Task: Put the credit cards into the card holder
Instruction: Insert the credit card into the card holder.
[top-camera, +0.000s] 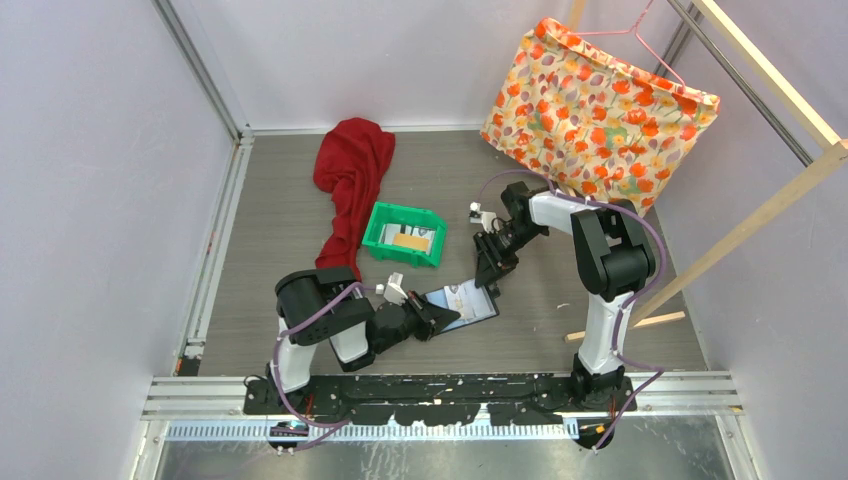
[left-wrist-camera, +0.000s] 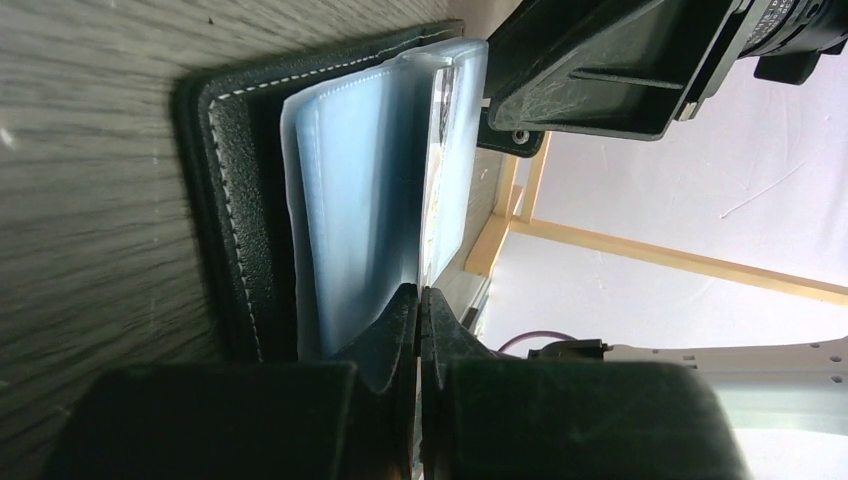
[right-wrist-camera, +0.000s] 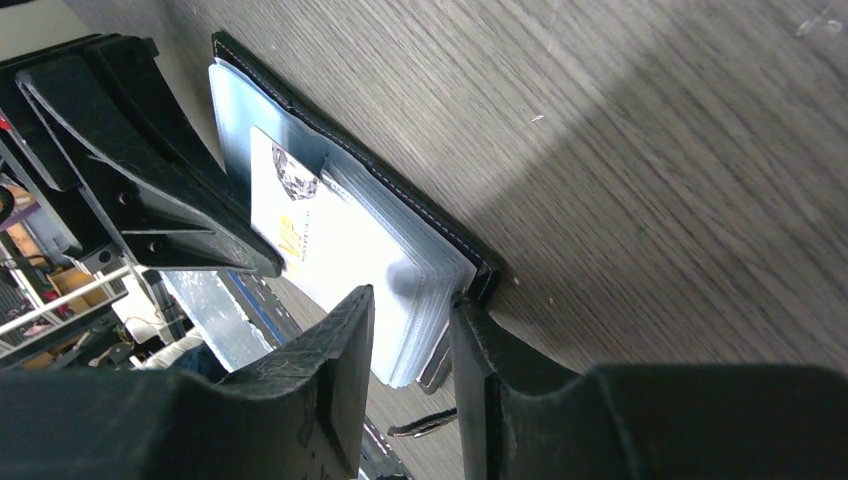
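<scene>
Your left gripper (left-wrist-camera: 418, 300) jaws clench one white printed card at the card holder (left-wrist-camera: 228, 190); right gripper (right-wrist-camera: 410, 302) jaws straddle its stiff cover edge, partly shut.

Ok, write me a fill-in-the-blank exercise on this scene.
The bin holding an orange card is ____.
The left hand is ____ on a white printed card at the card holder.
The cloth beside the bin is ____.
Missing words: green, shut, red.
</scene>
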